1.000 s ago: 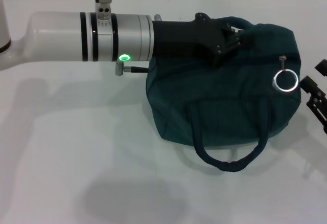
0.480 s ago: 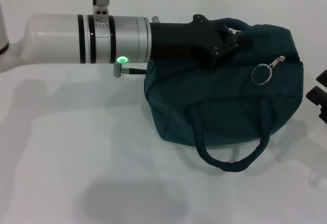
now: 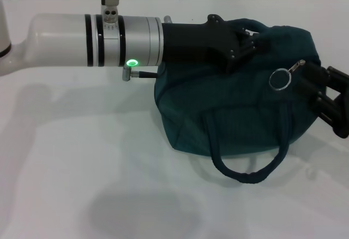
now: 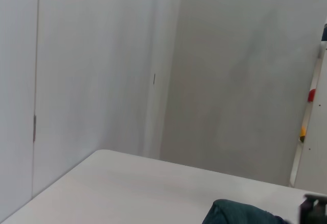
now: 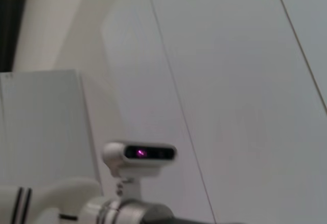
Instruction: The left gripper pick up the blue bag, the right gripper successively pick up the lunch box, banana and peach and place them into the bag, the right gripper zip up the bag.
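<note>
two grippers work the blue bag (image 3: 240,108) at table centre: the left gripper (image 3: 246,41), at its 12 o'clock, seems clamped on the top fabric to steady it, while the right gripper (image 3: 322,94), at 3 o'clock beside the zipper ring (image 3: 280,79), appears parted for zipping.

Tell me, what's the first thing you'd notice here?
The big white left arm reaching across the table, its black left gripper at the top of the dark blue bag. A shiny ring pull hangs on the bag's right side, and the black right gripper sits right beside it.
</note>
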Controlling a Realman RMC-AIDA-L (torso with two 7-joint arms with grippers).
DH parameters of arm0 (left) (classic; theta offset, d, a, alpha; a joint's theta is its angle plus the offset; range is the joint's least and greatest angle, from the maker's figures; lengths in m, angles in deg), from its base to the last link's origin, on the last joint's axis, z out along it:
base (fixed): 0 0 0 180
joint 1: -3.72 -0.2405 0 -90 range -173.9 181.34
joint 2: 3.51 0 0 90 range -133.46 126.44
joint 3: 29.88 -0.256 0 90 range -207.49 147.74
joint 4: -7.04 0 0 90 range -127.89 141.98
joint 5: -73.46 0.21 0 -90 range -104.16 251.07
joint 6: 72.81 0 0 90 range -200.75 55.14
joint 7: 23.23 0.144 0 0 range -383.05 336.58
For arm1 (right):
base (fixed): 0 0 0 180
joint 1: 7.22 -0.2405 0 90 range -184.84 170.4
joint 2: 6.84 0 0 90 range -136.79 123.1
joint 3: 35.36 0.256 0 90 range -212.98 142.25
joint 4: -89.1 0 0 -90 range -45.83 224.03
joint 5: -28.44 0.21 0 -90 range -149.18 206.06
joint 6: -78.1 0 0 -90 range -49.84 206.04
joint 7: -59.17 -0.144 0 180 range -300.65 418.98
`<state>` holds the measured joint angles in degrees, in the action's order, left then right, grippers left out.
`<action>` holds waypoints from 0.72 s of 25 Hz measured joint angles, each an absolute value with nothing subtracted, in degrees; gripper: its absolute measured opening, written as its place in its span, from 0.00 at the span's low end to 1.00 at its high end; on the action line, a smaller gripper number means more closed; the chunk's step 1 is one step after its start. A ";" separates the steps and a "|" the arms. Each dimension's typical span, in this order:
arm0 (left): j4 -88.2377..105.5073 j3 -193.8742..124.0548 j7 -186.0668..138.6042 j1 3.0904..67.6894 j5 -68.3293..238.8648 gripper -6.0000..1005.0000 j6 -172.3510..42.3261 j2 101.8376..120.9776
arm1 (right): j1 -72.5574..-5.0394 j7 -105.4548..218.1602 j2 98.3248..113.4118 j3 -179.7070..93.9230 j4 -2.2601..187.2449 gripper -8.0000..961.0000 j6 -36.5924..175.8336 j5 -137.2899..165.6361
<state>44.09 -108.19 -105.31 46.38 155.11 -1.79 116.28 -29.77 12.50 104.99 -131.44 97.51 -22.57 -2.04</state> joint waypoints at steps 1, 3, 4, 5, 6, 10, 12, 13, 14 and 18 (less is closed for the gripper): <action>44.07 -108.16 -105.31 46.37 155.11 0.05 -1.79 116.28 | -29.99 11.94 104.96 -131.44 97.52 0.41 -21.65 -2.24; 44.06 -108.07 -105.31 46.33 155.11 0.05 -1.79 116.28 | -30.09 11.44 104.84 -131.42 97.53 0.41 -20.31 -2.88; 44.06 -108.03 -105.31 46.31 155.11 0.05 -1.79 116.28 | -30.04 11.42 104.81 -131.42 97.53 0.41 -20.10 -3.19; 44.05 -108.01 -105.31 46.31 155.11 0.05 -1.80 116.28 | -29.90 11.46 104.78 -131.42 97.53 0.41 -20.03 -3.60; 44.05 -107.99 -105.31 46.31 155.11 0.05 -1.84 116.28 | -29.82 11.47 104.75 -131.42 97.53 0.41 -20.01 -3.86; 44.05 -107.99 -105.32 46.26 155.10 0.05 -2.38 116.29 | -29.53 11.28 104.56 -131.42 97.26 0.40 -19.97 -4.67; 44.04 -108.12 -105.30 46.29 155.10 0.05 -2.55 116.32 | -29.49 11.16 104.46 -131.42 97.17 0.40 -19.96 -5.10; 44.04 -108.16 -105.29 46.31 155.10 0.05 -2.57 116.34 | -29.50 11.05 104.43 -131.42 97.12 0.40 -19.95 -5.31; 44.04 -108.19 -105.27 46.34 155.10 0.05 -2.59 116.35 | -29.54 10.96 104.43 -131.42 97.11 0.39 -19.87 -5.46; 44.04 -108.18 -105.21 46.54 155.10 0.05 -2.78 116.37 | -30.24 9.32 104.59 -131.41 97.58 0.39 -18.09 -5.51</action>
